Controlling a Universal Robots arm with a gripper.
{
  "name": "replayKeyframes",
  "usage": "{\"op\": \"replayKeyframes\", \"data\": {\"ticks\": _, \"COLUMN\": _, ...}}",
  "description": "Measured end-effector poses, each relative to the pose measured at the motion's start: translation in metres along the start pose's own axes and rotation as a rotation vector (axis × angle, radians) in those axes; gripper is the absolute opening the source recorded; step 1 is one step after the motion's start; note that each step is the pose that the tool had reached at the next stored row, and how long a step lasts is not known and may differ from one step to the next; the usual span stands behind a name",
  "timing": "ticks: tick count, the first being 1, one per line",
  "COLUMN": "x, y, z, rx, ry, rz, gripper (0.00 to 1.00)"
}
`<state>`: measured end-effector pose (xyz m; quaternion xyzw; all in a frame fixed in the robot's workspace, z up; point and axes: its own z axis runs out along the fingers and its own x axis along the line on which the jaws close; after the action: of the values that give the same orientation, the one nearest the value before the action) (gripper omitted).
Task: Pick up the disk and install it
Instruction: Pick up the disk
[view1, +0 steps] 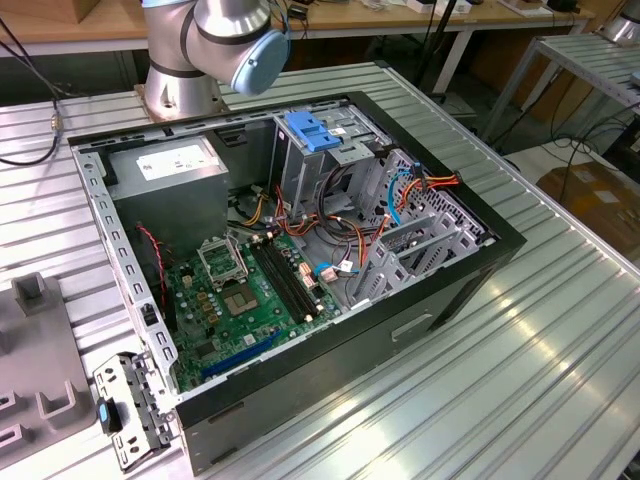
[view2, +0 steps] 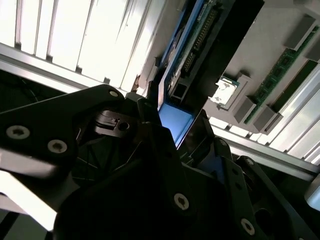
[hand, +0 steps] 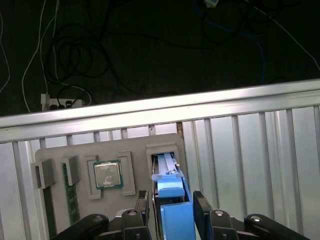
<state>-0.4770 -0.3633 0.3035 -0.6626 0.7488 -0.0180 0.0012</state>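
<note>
In both wrist views the disk (hand: 175, 217) (view2: 176, 119) stands on edge in a slot of a grey parts tray (hand: 135, 145), its blue side rail facing the cameras. My gripper (hand: 172, 200) (view2: 175, 125) straddles the disk's near end, with one dark finger (hand: 143, 205) on each side. A thin gap shows between one finger and the blue rail, so the jaws look open. In the exterior view the open computer case (view1: 480, 270) lies on the table, with the metal drive cage (view1: 350, 150) at its far end.
The tray also holds a processor (hand: 107, 175) and a memory stick (hand: 70, 197). In the case are a motherboard (view1: 240, 295), a grey power supply (view1: 170, 165), loose cables (view1: 420, 185) and a blue latch (view1: 312, 132). The arm's base (view1: 185, 80) stands behind the case.
</note>
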Motion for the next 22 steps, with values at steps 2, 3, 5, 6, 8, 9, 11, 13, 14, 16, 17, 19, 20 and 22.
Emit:
{"op": "replayKeyframes", "data": {"ticks": 2, "x": -0.0007, "y": 0.0002, "z": 0.0025, "rx": -0.0003, "ry": 0.0002, "rz": 0.001, "gripper": 0.48}}
{"op": "replayKeyframes", "data": {"ticks": 3, "x": -0.0025, "y": 0.0004, "z": 0.0034, "rx": -0.0007, "ry": 0.0005, "rz": 0.004, "gripper": 0.48}}
{"op": "replayKeyframes", "data": {"ticks": 5, "x": -0.0046, "y": 0.0008, "z": 0.0041, "rx": -0.0002, "ry": 0.0003, "rz": 0.006, "gripper": 0.48}}
{"op": "replayKeyframes", "data": {"ticks": 6, "x": -0.0045, "y": 0.0008, "z": 0.0042, "rx": -0.0003, "ry": 0.0004, "rz": 0.006, "gripper": 0.48}}
{"op": "replayKeyframes", "data": {"ticks": 8, "x": -0.0040, "y": 0.0015, "z": 0.0045, "rx": -0.0005, "ry": 0.0004, "rz": 0.006, "gripper": 0.48}}
{"op": "replayKeyframes", "data": {"ticks": 9, "x": -0.0029, "y": 0.0020, "z": 0.0047, "rx": -0.0005, "ry": 0.0003, "rz": 0.006, "gripper": 0.48}}
{"op": "replayKeyframes", "data": {"ticks": 11, "x": -0.0019, "y": 0.0025, "z": 0.0049, "rx": -0.0003, "ry": 0.0003, "rz": 0.006, "gripper": 0.48}}
{"op": "replayKeyframes", "data": {"ticks": 13, "x": -0.0017, "y": 0.0025, "z": 0.0052, "rx": -0.0003, "ry": 0.0003, "rz": 0.006, "gripper": 0.48}}
{"op": "replayKeyframes", "data": {"ticks": 14, "x": -0.0011, "y": 0.0024, "z": 0.0053, "rx": -0.0004, "ry": 0.0004, "rz": 0.006, "gripper": 0.48}}
{"op": "replayKeyframes", "data": {"ticks": 16, "x": 0.0002, "y": 0.0023, "z": 0.0053, "rx": -0.0005, "ry": 0.0004, "rz": 0.006, "gripper": 0.48}}
{"op": "replayKeyframes", "data": {"ticks": 17, "x": 0.0002, "y": 0.0023, "z": 0.0053, "rx": -0.0004, "ry": 0.0004, "rz": 0.006, "gripper": 0.48}}
{"op": "replayKeyframes", "data": {"ticks": 19, "x": 0.0003, "y": 0.0022, "z": 0.0054, "rx": -0.0003, "ry": 0.0004, "rz": 0.006, "gripper": 0.48}}
{"op": "replayKeyframes", "data": {"ticks": 20, "x": 0.0003, "y": 0.0023, "z": 0.0055, "rx": -0.0004, "ry": 0.0004, "rz": 0.006, "gripper": 0.48}}
{"op": "replayKeyframes", "data": {"ticks": 22, "x": 0.0003, "y": 0.0023, "z": 0.0059, "rx": -0.0005, "ry": 0.0004, "rz": 0.006, "gripper": 0.48}}
